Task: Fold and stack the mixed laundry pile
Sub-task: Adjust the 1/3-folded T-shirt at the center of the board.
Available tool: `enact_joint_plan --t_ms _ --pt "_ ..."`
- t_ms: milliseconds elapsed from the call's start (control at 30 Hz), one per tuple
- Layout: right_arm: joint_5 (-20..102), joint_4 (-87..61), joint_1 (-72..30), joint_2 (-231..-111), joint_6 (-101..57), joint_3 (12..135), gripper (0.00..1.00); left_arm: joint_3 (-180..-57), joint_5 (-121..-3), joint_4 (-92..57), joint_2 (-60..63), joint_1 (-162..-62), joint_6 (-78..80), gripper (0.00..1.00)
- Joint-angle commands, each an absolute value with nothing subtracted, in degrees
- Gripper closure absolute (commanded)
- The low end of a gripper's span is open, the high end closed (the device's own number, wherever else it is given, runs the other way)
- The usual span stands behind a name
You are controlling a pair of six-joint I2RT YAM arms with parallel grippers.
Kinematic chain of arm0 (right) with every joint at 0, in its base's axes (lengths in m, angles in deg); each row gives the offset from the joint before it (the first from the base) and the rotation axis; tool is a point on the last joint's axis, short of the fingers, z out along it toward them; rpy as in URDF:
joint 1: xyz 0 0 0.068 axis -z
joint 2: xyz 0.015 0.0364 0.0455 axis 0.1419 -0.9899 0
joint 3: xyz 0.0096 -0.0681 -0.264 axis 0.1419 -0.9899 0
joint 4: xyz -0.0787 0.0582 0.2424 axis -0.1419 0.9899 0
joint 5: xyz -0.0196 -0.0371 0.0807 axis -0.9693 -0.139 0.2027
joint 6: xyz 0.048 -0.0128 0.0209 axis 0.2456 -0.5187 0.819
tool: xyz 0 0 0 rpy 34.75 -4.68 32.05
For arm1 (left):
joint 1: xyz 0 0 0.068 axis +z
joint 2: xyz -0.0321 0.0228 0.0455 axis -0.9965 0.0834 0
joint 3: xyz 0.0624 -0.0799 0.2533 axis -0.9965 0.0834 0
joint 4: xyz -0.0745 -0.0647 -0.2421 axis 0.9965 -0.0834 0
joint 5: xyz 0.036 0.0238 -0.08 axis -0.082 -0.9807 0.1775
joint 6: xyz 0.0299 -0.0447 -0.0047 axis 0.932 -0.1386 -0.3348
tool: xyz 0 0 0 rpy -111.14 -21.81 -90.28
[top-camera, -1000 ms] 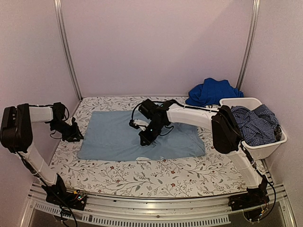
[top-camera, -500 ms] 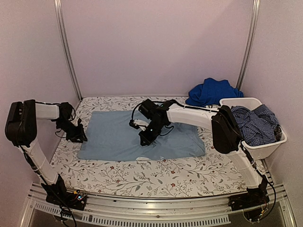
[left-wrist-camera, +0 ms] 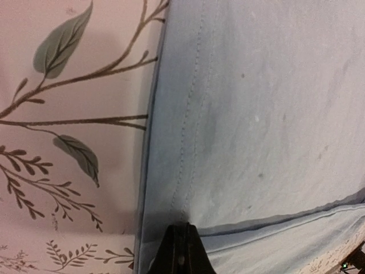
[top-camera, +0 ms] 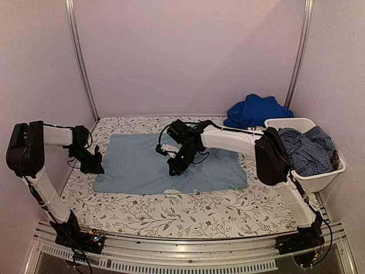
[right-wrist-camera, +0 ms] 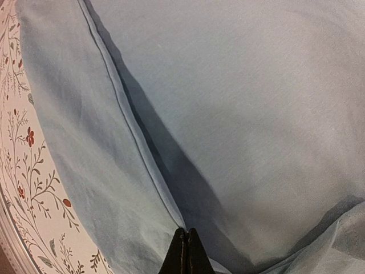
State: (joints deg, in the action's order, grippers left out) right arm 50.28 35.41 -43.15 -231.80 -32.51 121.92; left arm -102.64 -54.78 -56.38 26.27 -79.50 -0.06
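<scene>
Across the middle of the floral surface (top-camera: 188,214) the pale blue garment (top-camera: 142,165) is spread flat, w/ its long axis running left to right and one long hem turned toward the arm bases. A small white patch (top-camera: 171,191) is seen at that near hem; it is too small to be read, and whether it is a label cannot be told.

The left tool (top-camera: 96,166) is set low at the garment's left edge. In the left wrist view its fingers (left-wrist-camera: 174,257) are seen pressed together beside the double-stitched hem; whether cloth is pinched cannot be told.

The right tool (top-camera: 174,168) is lowered onto the garment approx. at its centre. In the right wrist view its fingers (right-wrist-camera: 180,254) are likewise seen together, at the end of a long fold line; a pinch cannot be confirmed.

At the far right corner the royal blue garment (top-camera: 254,111) is heaped. Just beside it, the dark blue small-check garment (top-camera: 308,148) is bundled in the white tub (top-camera: 319,180) at the right edge, well apart from both tools.
</scene>
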Motion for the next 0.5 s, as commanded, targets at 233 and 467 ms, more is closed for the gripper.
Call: enact_joint_plan --t_ms 233,467 --pt "47.8 35.6 -42.0 -230.9 -31.8 122.4 1.0 -105.1 -57.6 -56.8 21.6 -80.0 -0.8 1.0" --pt "47.9 35.3 -41.6 -231.9 -31.5 123.4 1.0 -104.1 -58.1 -54.9 22.3 -80.0 -1.5 1.0"
